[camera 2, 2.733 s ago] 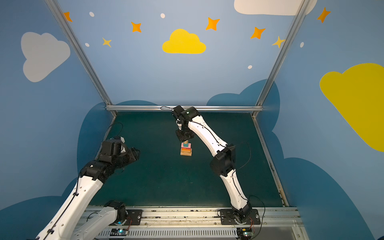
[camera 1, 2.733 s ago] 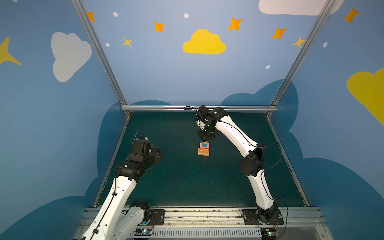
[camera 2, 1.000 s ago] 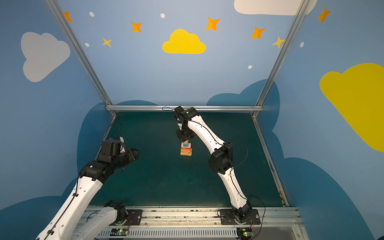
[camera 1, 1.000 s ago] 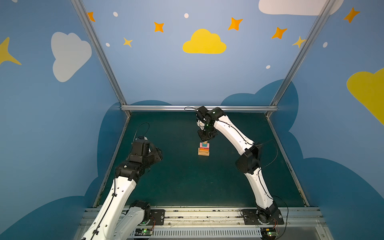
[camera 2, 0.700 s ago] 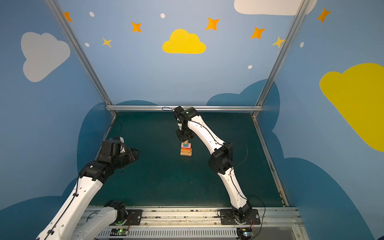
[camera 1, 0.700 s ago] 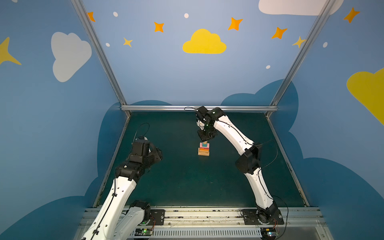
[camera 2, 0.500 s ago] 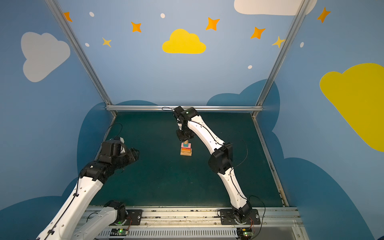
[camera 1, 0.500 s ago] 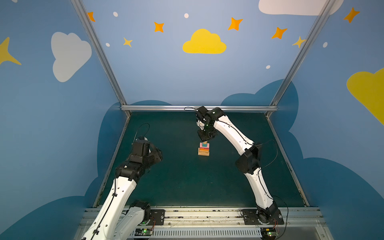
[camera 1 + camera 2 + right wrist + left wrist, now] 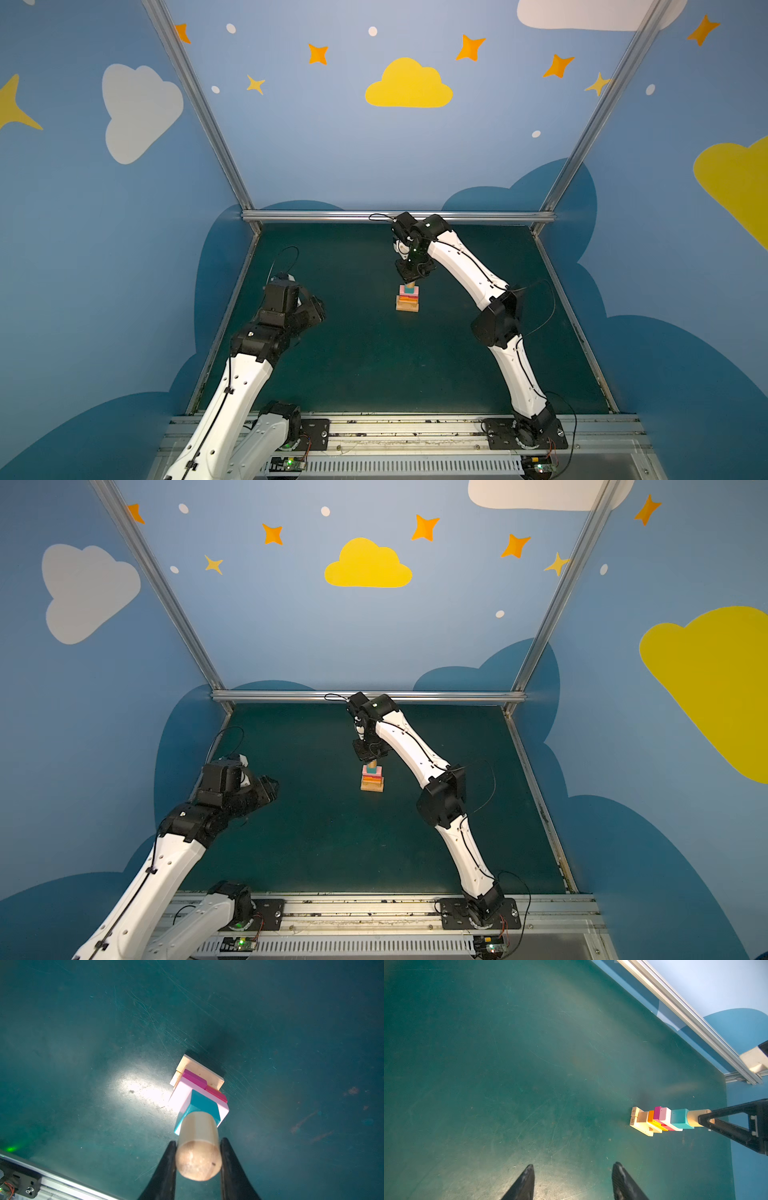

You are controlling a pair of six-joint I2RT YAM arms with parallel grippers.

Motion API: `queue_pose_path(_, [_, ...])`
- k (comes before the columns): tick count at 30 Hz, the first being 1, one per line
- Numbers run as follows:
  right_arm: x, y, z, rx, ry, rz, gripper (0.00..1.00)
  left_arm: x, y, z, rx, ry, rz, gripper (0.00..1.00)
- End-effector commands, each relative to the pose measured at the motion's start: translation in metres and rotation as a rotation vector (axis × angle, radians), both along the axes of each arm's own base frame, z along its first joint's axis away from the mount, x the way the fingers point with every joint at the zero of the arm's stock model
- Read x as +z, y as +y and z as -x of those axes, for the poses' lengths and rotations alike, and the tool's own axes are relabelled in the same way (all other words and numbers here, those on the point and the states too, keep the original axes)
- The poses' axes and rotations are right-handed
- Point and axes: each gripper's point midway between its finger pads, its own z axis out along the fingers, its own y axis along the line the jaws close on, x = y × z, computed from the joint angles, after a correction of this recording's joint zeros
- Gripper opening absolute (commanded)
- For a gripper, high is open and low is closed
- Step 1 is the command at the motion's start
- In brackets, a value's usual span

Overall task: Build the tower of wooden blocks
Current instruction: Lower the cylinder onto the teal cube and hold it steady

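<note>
Too small in both top views to separate layers of the narrow multicoloured wood-block tower (image 9: 407,297) (image 9: 372,778). Cropped by wrist-view edges: black fingers of the left gripper (image 9: 573,1164) and right gripper (image 9: 198,1141). Partly behind the tan wooden cylinder (image 9: 197,1132): the teal wooden cube (image 9: 204,1103)

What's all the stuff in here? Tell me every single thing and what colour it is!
tower: one, many colours, middle of the mat
tan base blocks: at least two, tan, bottom of the tower
orange block: one, orange, just above the base
magenta cube: one, magenta, above the orange block
red cube: one, red, beside the magenta cube
pink block: one, pale pink, on those two cubes
teal cube: one, teal, on the pink block
tan cylinder: one, tan, very top, on the teal cube
mat: one, dark green, floor of the booth
walls: three, blue with clouds and stars, around the mat
left gripper: one, black, open and empty, left side of the mat
right gripper: one, black, shut on the tan cylinder
</note>
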Motion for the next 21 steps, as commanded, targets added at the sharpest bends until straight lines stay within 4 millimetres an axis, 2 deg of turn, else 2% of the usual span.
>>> queue_pose_path(1, [-0.0048, 0.0012, -0.0008, -0.009, 0.017, -0.001, 0.10, 0.0011, 0.0028, 0.0002, 0.004, -0.014, -0.011, 0.59])
queue_pose_path(21, [-0.0047, 0.0009, -0.0012, -0.014, 0.017, -0.002, 0.17, 0.0021, 0.0023, 0.0004, 0.002, -0.020, -0.008, 0.59])
